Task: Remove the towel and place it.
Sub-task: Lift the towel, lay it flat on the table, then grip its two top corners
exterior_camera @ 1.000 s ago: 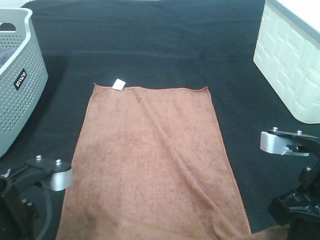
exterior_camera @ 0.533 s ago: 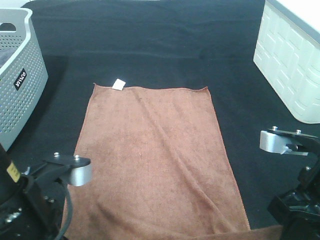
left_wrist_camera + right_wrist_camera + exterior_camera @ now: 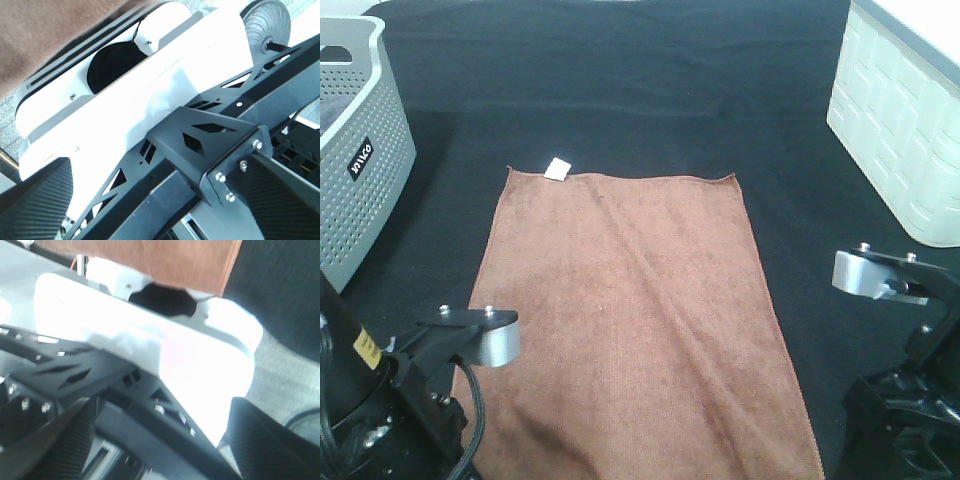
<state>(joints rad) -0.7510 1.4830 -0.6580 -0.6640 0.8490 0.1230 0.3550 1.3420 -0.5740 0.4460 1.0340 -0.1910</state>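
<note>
The light-brown towel [image 3: 630, 310] lies flat on the black cloth, its white tag [image 3: 558, 168] at the far left corner. Its near end runs off the table's front edge and shows in the left wrist view [image 3: 45, 30] and the right wrist view [image 3: 150, 260]. The left arm [image 3: 410, 390] stands at the towel's near left corner, the right arm [image 3: 900, 390] off its near right corner. Both grippers are below the high view's frame. The left gripper [image 3: 160, 210] and right gripper [image 3: 160, 450] hang just off the table's front edge, higher than its top, with fingers spread wide and empty.
A grey perforated laundry basket [image 3: 360, 150] stands at the left edge. A white ribbed bin [image 3: 900, 120] stands at the right. The black cloth [image 3: 620, 80] covers the table. The white robot base [image 3: 125, 90] fills both wrist views.
The left arm has swung up and to the right, over the towel's near left corner. The right arm has shifted slightly left. The brown fold at the bottom right has gone from view.
</note>
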